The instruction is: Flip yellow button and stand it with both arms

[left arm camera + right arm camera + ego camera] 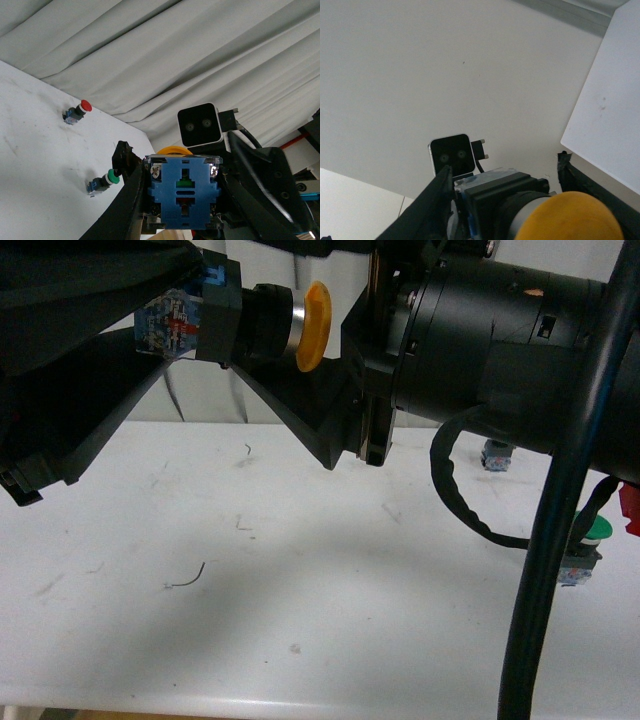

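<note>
yellow button (312, 325) hangs sideways above the table (300, 620), cap pointing right; left gripper (182, 195) clamps its blue base, right gripper (505, 172) straddles the cap, fingers apart; handover, flip and standing remain

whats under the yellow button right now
No support: the left gripper holds the yellow button sideways in the air. Below it are a black finger of the right gripper and the white table; the finger hides some table.

Both arms are matte black. The right arm (500, 330) is a thick cylinder with a ribbed cable (447, 480) and a smooth thicker cable (555, 540). The claw fingers (300, 410) are wedge-shaped.
</note>
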`<state>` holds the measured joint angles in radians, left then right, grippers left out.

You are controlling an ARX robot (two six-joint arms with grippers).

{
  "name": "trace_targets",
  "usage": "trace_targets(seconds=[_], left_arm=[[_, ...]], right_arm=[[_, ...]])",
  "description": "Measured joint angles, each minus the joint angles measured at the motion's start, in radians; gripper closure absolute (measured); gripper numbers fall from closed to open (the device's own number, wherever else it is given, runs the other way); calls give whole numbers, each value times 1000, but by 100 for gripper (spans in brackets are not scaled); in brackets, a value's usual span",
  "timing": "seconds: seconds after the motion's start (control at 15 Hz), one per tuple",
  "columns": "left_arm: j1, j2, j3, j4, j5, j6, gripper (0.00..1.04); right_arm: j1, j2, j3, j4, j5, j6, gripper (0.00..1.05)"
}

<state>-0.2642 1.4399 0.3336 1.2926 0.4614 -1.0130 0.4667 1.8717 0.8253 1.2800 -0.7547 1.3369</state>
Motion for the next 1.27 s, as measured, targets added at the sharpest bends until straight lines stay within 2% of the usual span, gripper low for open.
trace_targets(seconds=[0.13, 0.27, 0.67, 0.74, 1.14, 1.27], left_arm=[[0, 1, 0, -4, 0, -10, 70], [-1, 6, 0, 2, 2, -45, 71], [-6, 10, -2, 2, -3, -53, 71], [-6, 11, -2, 2, -5, -55, 65], [-8, 15, -4, -6, -9, -21, 5], [-2, 16, -11, -6, -14, -20, 7]], right_arm=[[-2, 13, 1, 2, 6, 35, 54], [-3, 13, 2, 7, 4, 56, 64], [-10, 13, 2, 5, -10, 58, 65], [-10, 13, 2, 5, -12, 58, 65], [-12, 14, 2, 3, -21, 58, 68], [-17, 14, 2, 3, -22, 58, 68]])
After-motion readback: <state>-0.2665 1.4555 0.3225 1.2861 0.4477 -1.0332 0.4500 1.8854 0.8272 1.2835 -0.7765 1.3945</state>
